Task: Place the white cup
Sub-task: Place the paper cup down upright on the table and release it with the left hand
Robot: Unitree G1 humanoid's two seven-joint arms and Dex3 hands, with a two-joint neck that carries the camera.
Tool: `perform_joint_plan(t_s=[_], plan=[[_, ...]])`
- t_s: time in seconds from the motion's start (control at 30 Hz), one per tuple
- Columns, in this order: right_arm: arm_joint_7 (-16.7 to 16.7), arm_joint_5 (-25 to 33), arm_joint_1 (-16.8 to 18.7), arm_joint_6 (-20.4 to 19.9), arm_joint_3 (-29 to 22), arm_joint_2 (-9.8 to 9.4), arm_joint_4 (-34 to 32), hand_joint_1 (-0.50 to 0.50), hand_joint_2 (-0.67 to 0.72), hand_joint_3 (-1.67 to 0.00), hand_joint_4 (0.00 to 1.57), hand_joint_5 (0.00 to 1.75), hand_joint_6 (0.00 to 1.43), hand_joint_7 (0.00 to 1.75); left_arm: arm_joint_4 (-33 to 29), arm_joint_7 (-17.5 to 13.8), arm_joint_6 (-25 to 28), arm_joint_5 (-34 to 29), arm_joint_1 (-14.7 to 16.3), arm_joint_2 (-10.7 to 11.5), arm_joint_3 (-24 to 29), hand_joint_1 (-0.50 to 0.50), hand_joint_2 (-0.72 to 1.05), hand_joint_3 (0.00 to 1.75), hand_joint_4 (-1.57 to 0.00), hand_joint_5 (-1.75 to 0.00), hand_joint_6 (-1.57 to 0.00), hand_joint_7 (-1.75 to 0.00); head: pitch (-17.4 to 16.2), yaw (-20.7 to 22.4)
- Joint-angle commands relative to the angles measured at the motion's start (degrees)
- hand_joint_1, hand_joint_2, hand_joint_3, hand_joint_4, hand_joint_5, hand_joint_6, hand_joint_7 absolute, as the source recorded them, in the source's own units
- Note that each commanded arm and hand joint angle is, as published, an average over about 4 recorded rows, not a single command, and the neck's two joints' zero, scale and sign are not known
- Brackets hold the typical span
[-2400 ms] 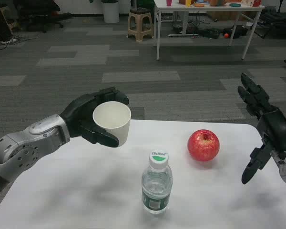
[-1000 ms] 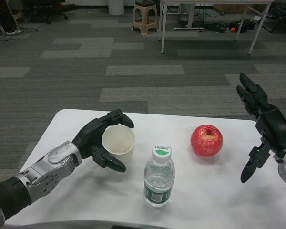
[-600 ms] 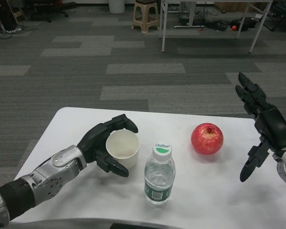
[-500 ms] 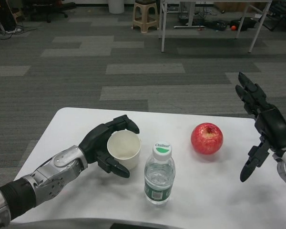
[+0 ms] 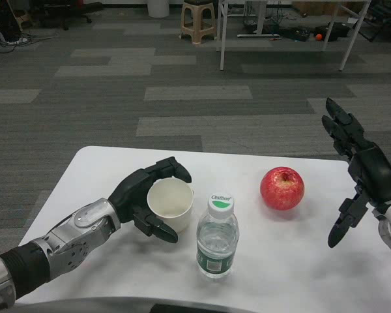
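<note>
bottle: we see a clear water bottle (image 5: 217, 236) with a white-and-green cap, upright, nearest to us, just right of the cup
left hand: the left hand (image 5: 145, 197) is wrapped around the white cup (image 5: 171, 205), fingers over the far rim side and more curled under the near side; it grips the cup
cup: upright, mouth up, nothing visible inside; sits left of centre on the table, bottle just beside it, apple well to its right
cup contact: we cannot tell for sure if the base touches the table; it looks down or nearly so
right hand: the right hand (image 5: 362, 171) hangs at the right table edge, fingers spread and apart, holds nothing
apple: red apple (image 5: 282, 188) on the table, between the bottle and the right hand, apart from both
step: we judge this the set-down, cup at or close to its spot, release not yet done
next move: we'd say settle the base flat, then spread the fingers and pull the hand back left without tipping the cup or nudging the bottle
table: white table (image 5: 98, 166), rounded corners, plain top
room: grey carpet tiles in bands; farther back a beige stool (image 5: 197, 23) and a white-legged far table (image 5: 293, 29) with cables underneath
</note>
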Motion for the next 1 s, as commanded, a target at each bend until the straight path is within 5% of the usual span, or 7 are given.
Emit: perform_joint_plan(t_s=[0.03,0.1,0.2,0.53,0.7,0.87,1.0], plan=[[-0.2,0.3,-0.5,-0.1,0.2,-0.13,0.2,-0.17,0.68,0.0,0.0,0.0,0.0,0.0,1.0,-0.6,1.0,0.0,0.4,0.3,-0.9,-0.31,0.96,0.09,0.0,-1.44,-1.05,-1.68,-0.1,0.0],[-0.2,0.3,-0.5,-0.2,0.2,-0.13,0.2,-0.17,0.69,0.0,0.0,0.0,0.0,0.0,1.1,-0.7,1.0,0.0,0.4,0.3,-0.8,-0.49,0.96,0.09,0.0,-1.44,-0.98,-1.68,-0.2,0.0],[-0.2,0.3,-0.5,-0.2,0.2,-0.13,0.2,-0.17,0.71,0.0,0.0,0.0,0.0,0.0,1.1,-1.1,1.0,0.1,0.4,0.3,-0.8,-0.5,0.78,0.09,0.0,-1.51,-0.82,-1.68,-0.2,0.0],[-0.2,0.3,-0.4,-0.2,0.2,-0.13,0.2,-0.17,0.66,0.0,0.0,0.0,0.0,0.0,1.2,-2.7,2.3,0.3,0.5,0.3,-0.6,-0.5,-0.41,0.09,0.0,-1.72,-0.39,-1.68,-0.5,0.1],[-0.2,0.3,-0.4,-0.2,0.2,-0.13,0.2,-0.17,0.68,0.0,0.0,0.0,0.0,0.0,1.0,-2.7,2.6,-0.1,0.5,0.3,-0.7,-0.5,-0.46,0.09,0.0,-1.59,-0.08,-1.41,-0.7,0.2],[-0.2,0.3,-0.4,-0.2,0.2,-0.13,0.2,-0.17,0.69,0.0,0.0,0.0,0.0,0.0,0.7,-2.7,3.7,-0.3,0.7,0.3,-0.4,-0.5,-0.55,0.09,0.0,-1.33,0.0,-0.89,-0.7,0.2],[-0.2,0.3,-0.3,-0.2,0.3,-0.13,0.2,-0.17,0.69,0.0,0.0,0.0,0.0,0.0,0.7,-2.7,3.7,-0.4,0.8,0.3,-0.3,-0.5,-0.55,0.09,0.0,-1.23,0.0,-0.79,-0.7,0.2]])
